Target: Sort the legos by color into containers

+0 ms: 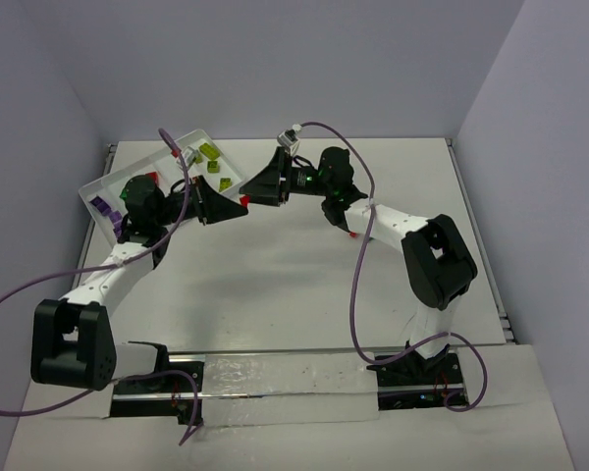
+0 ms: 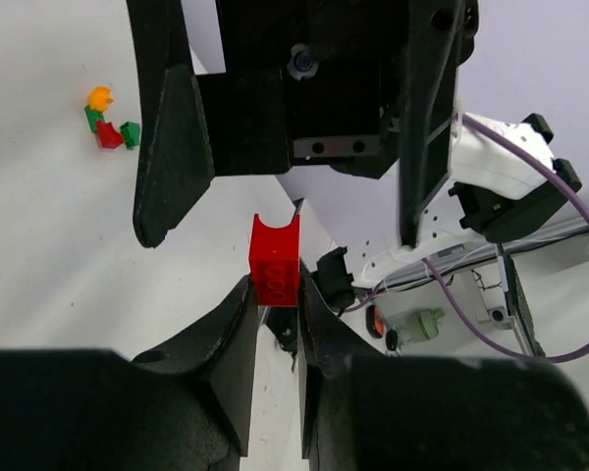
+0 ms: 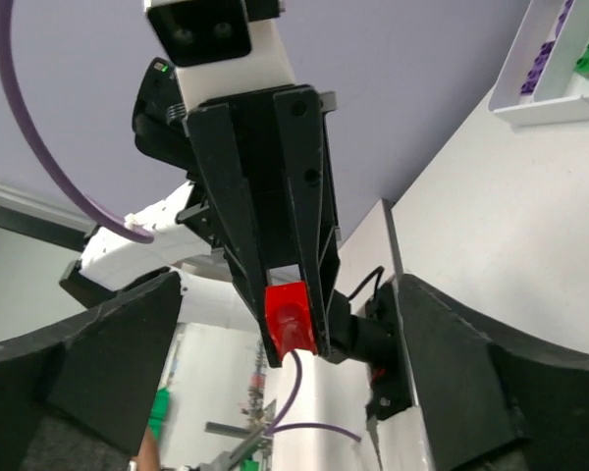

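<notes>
The left end effector (image 2: 275, 289) was clamped on a red lego brick (image 2: 275, 260), at the centre of the left wrist view. The right end effector (image 3: 290, 285) faced it, spread wide, its fingers flanking the brick without touching it. The white tray (image 1: 96, 186) sat at the upper left of the top view.

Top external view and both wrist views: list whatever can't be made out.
1. Tray, top external: the left arm covers part of its compartments, so the bricks inside can't be counted.
2. Red brick, top external: only a speck where the two arms meet, too small to show its shape.
3. Tray, right wrist: cut off by the top-right edge.
4. Loose bricks, left wrist: small and bunched together, so their number is unclear.
</notes>
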